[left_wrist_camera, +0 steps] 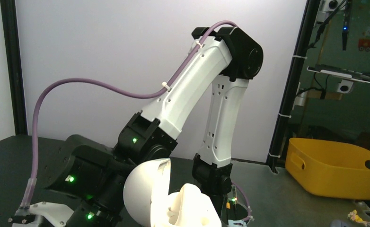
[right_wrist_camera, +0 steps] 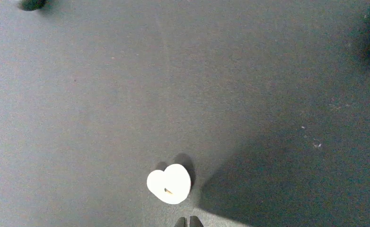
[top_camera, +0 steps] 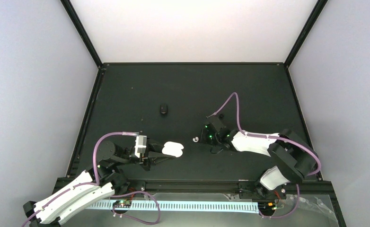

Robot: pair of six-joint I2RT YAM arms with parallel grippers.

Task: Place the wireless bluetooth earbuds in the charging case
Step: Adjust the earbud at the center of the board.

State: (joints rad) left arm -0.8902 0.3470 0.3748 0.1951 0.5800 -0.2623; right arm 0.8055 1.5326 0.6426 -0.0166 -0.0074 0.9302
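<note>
My left gripper is shut on the white charging case and holds it at the near left of the mat. In the left wrist view the case stands open, lid up, with white moulding inside; my fingers are hidden there. One white earbud lies on the mat just left of my right gripper. In the right wrist view this earbud is a small heart-like shape just ahead of my gripper, whose fingertips are together and empty. A small black earbud-like thing lies farther back. The other earbuds are out of view.
The black mat is framed by black rails, with white walls behind and at the sides. The right arm fills the left wrist view, with a yellow bin beyond the table. The black thing also shows at the top right of the right wrist view.
</note>
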